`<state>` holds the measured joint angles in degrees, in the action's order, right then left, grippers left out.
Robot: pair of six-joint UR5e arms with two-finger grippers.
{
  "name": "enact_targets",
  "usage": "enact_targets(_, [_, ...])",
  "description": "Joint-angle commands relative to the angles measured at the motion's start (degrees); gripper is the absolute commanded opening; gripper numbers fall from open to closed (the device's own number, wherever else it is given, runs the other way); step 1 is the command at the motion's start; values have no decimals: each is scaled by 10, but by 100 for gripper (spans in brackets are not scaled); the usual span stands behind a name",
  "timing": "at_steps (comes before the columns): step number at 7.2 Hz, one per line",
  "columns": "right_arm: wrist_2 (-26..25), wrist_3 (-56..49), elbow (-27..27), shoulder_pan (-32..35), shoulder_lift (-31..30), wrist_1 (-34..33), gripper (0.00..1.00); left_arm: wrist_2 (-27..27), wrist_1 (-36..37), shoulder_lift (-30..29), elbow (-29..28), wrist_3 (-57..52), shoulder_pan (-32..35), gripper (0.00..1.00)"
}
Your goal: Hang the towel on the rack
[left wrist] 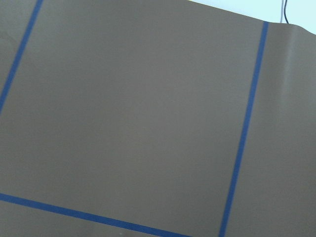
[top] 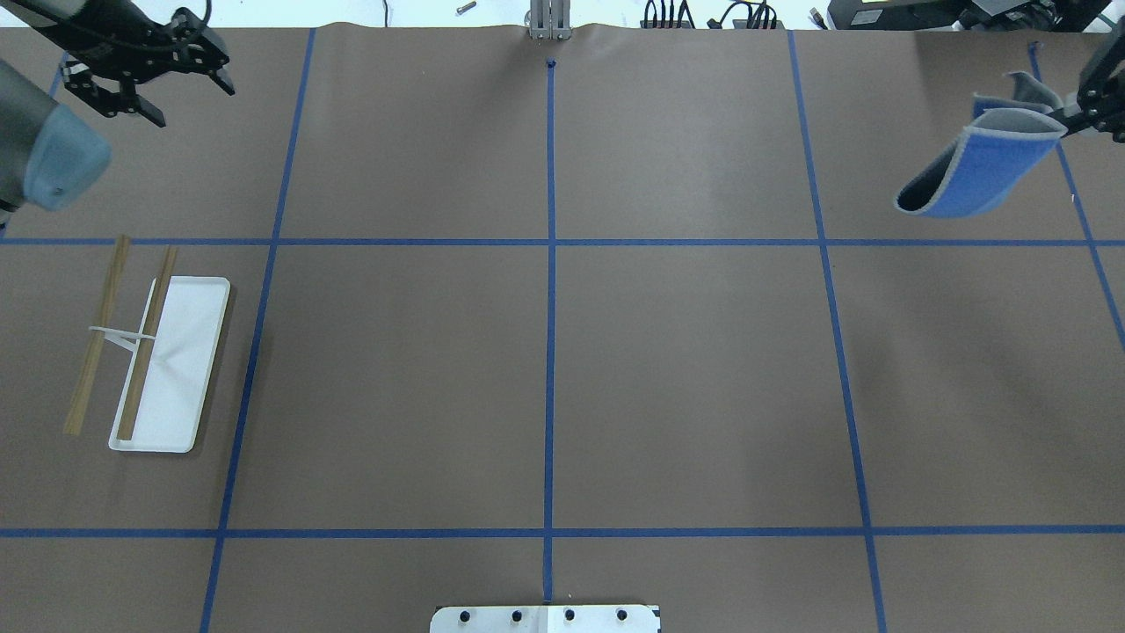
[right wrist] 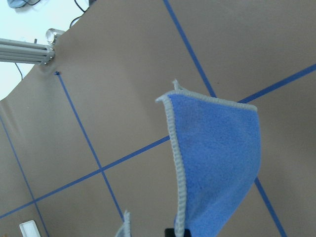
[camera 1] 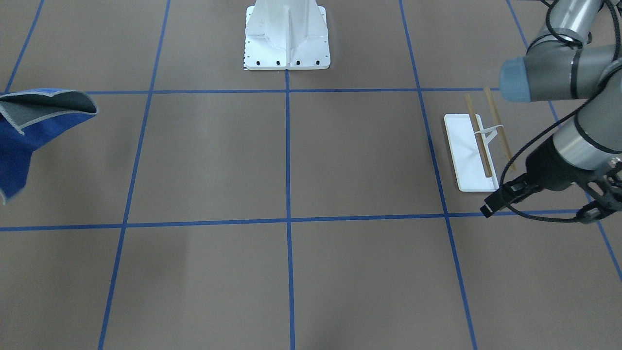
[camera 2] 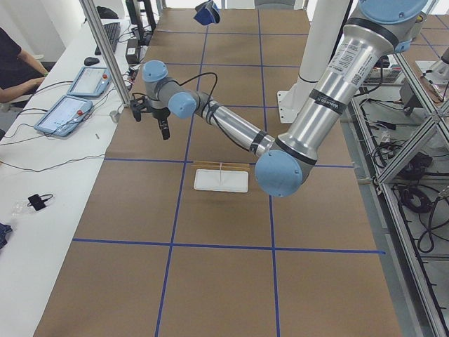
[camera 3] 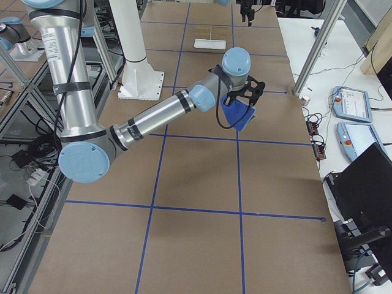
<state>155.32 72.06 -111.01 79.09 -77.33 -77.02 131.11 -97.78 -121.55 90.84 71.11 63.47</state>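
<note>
TABLE, L TO R, from overhead: The robot's L gripper [top: 192, 101] hangs over the far-left corner w/ its 2 fingers spread and nothing between them, likely parked clear of the job or ready for a hand-off. Just nearer the robot stands the rack [top: 145, 347]. Its 2 tan rods [top: 98, 334] run lengthwise above a white tray base [top: 185, 369], and both rods are bare. At ctr, near edge, the big white pedestal [top: 545, 620] plays no part. Far R, the R gripper [top: 1077, 114] is pinched on 1 edge of the towel [top: 984, 171]. The towel is up off the table [top: 545, 369] and droops in a curl, blue face out, grey underside showing inside the fold. It seems held by the edge so the free part can drape over a rod. Towel and rack are well apart, at opposite ends; the crossing is not yet made.
</note>
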Motion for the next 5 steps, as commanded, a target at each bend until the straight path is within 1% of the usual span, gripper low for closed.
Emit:
enact_targets(1, [-53, 22, -3, -24, 72, 8, 0, -2, -63, -33, 3, 219, -64, 98])
enact_targets(2, [-76, 34, -3, -34, 77, 26, 0, -2, -113, -35, 0, 310, -78, 98])
enact_targets(3, [-100, 60, -1, -47, 81, 57, 0, -2, -116, -55, 0, 366, -98, 97])
enact_targets(5, [-142, 170, 3, -101, 106, 125, 0, -2, -117, -76, 5, 426, -121, 98])
